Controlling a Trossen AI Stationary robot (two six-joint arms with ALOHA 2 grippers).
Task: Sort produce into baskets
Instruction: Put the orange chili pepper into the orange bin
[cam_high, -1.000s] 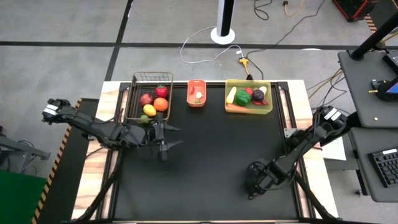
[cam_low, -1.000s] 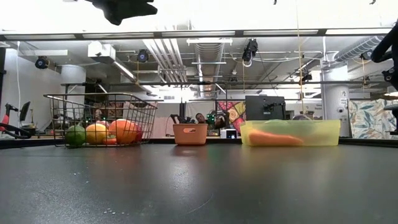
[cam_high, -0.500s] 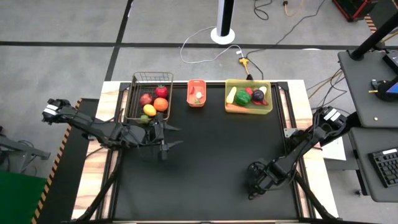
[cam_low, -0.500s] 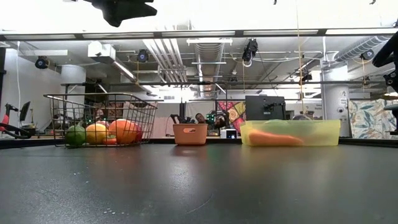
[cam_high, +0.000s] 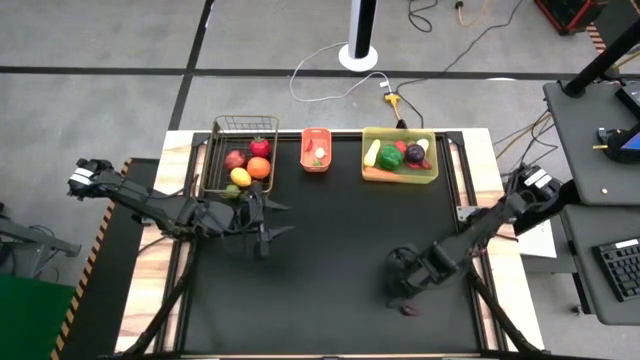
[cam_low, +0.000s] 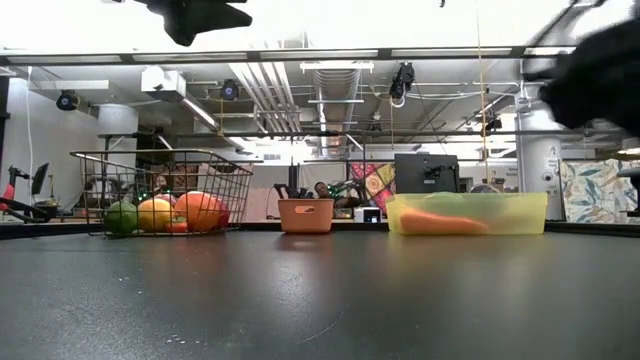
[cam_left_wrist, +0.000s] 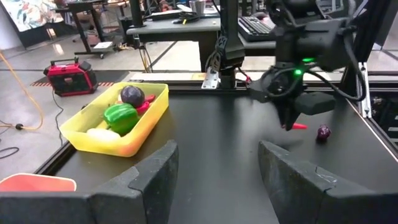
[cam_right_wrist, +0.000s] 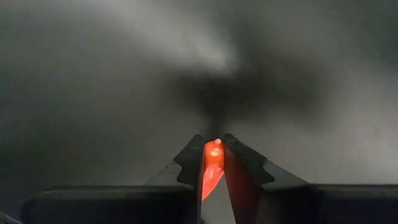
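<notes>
Your right gripper (cam_right_wrist: 214, 168) pinches a red chilli (cam_right_wrist: 212, 168) between its fingers, above the black table (cam_high: 330, 250) near the front right. A small purple item (cam_left_wrist: 323, 132) lies just beside. Your left gripper (cam_left_wrist: 214, 168) hangs wide open and empty by the wire-mesh basket (cam_high: 222, 160).

Grey concrete floor (cam_high: 120, 40) crossed by dark tape lines, cables (cam_high: 330, 75) trailing. Exposed ceiling ducts (cam_low: 335, 85) and pipes overhead; a keyboard (cam_high: 618, 268) sits on a side desk (cam_high: 590, 130).
</notes>
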